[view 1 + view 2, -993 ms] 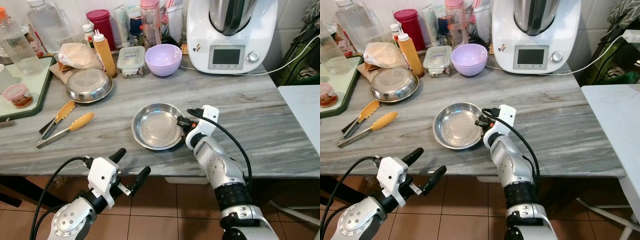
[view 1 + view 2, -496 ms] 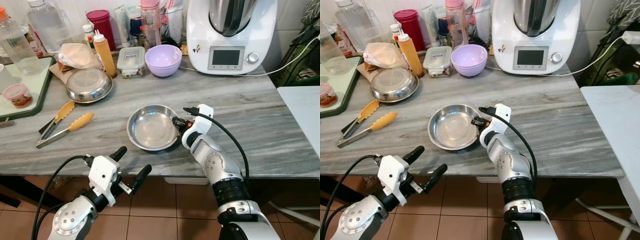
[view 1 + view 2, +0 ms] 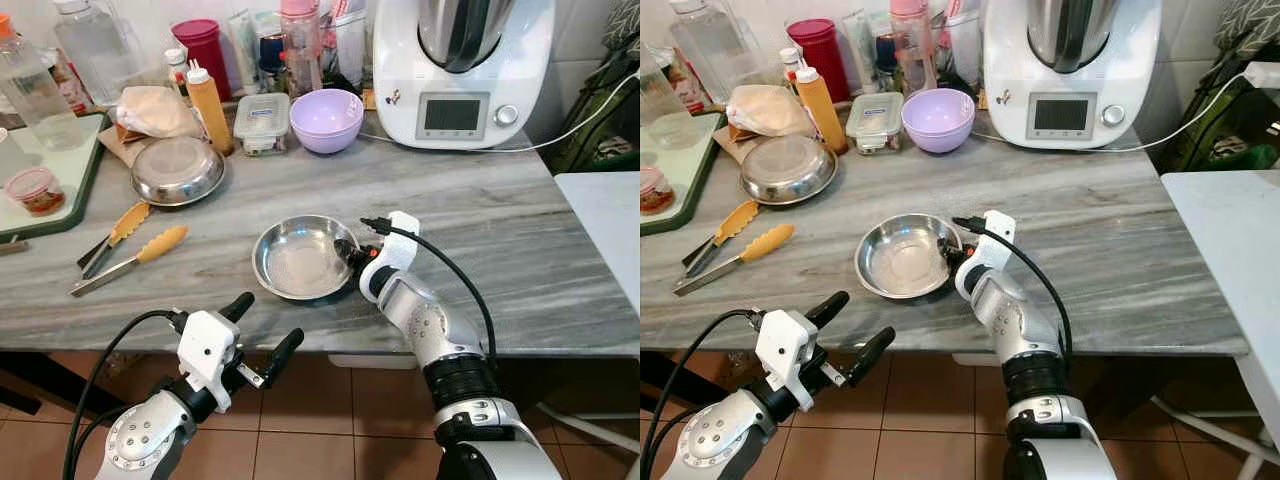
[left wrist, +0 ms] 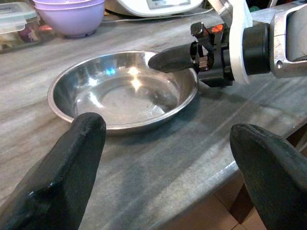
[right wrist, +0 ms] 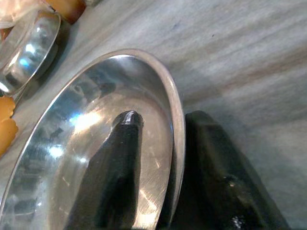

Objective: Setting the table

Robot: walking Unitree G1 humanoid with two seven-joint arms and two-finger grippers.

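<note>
Steel dish (image 3: 298, 258), the shallow one near the front edge of the grey marble counter (image 3: 500, 230), served as the landmark. Far to its left, a green tray (image 3: 60, 185) ran off the frame edge with a small red-filled tub (image 3: 36, 190) on it. Nearer, still left of the dish, lay yellow-tipped tongs (image 3: 130, 245), and behind them a second steel dish (image 3: 178, 170) beside a squeeze bottle (image 3: 208, 108). Below and left of the dish, off the counter's edge, the left gripper (image 3: 258, 330) hung over the tiled floor with its fingers spread wide, touching nothing; its wrist view looked between the two blurred pads (image 4: 62, 177) straight at the dish. Behind the dish stood a lidded container (image 3: 262, 122) and a purple bowl (image 3: 327, 120). At the dish's right rim, the right gripper (image 3: 352, 256) had its fingers parted astride the rim. The head views blurred this contact, but the right wrist view showed one finger (image 5: 117, 167) inside the dish and the other outside against the marble, the rim between them but not pinched. Behind and right of the dish stood a white kitchen machine (image 3: 462, 70), its top cut off.
</note>
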